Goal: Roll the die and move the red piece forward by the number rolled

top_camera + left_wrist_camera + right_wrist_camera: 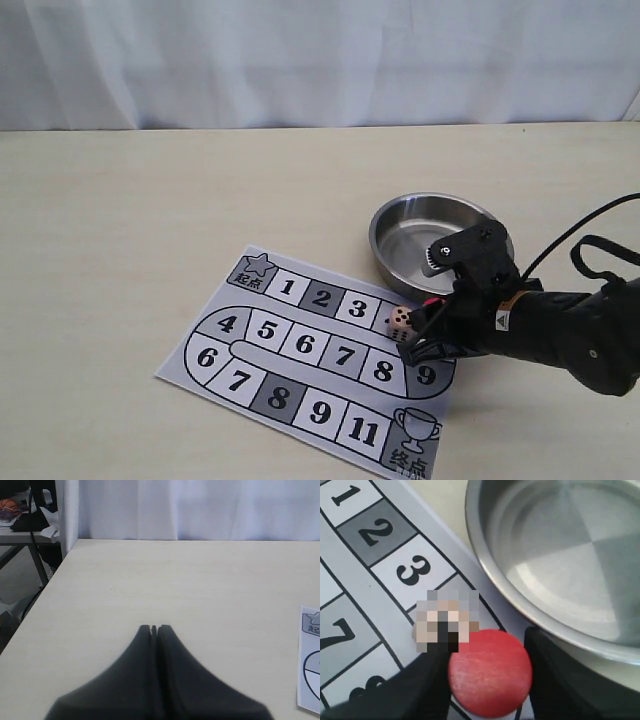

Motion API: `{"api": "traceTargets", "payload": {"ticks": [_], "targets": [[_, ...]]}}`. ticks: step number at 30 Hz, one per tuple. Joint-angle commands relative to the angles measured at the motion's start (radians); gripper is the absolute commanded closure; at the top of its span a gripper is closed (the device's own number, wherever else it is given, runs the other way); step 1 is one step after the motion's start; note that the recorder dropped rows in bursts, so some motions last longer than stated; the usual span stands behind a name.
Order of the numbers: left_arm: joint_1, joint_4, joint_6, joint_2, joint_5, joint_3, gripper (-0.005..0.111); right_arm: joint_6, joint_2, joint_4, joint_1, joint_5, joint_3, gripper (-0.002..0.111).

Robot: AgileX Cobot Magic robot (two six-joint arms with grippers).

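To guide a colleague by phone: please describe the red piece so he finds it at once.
Find the steel bowl and the numbered board beside it. Where they come closest, inside the right gripper, stands the red piece: round, plain red, unlike the neighbouring tan die.

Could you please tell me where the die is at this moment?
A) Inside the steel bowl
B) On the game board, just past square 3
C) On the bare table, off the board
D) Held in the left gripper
B: the die rests on the game board right after square 3, outside the steel bowl.
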Motion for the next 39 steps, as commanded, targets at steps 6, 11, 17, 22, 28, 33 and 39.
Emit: {"api": "traceTargets", "payload": {"ticks": [6,11,17,22,28,33,39], "targets": [[0.0,0.0,-0.006,-0.001,-0.012,0.002,0.107,0.071,0.012,-0.007,-0.003,0.017,0.004,0.042],[0.0,0.0,-0.006,-0.001,-0.012,0.002,0.107,0.071,-0.048,0.023,-0.003,0.03,0.004,0.042],[0.0,0.0,-0.006,-0.001,-0.012,0.002,0.107,0.071,-0.178,0.023,-0.003,0.167,0.0,0.05],[0.0,0.0,-0.006,-0.001,-0.012,0.002,0.107,0.071,-0.269,0.127,-0.003,0.26,0.0,0.087],[0.0,0.0,-0.006,-0.001,-0.012,0.002,0.107,0.071,-0.349,0.203,-0.084,0.374,-0.016,0.104],[0.0,0.0,-0.006,-0.001,-0.012,0.002,0.107,0.071,-0.349,0.168,-0.203,0.636,-0.125,0.104],[0.0,0.0,-0.006,-0.001,-0.012,0.002,0.107,0.071,-0.349,0.117,-0.294,0.832,-0.248,0.104]]}}
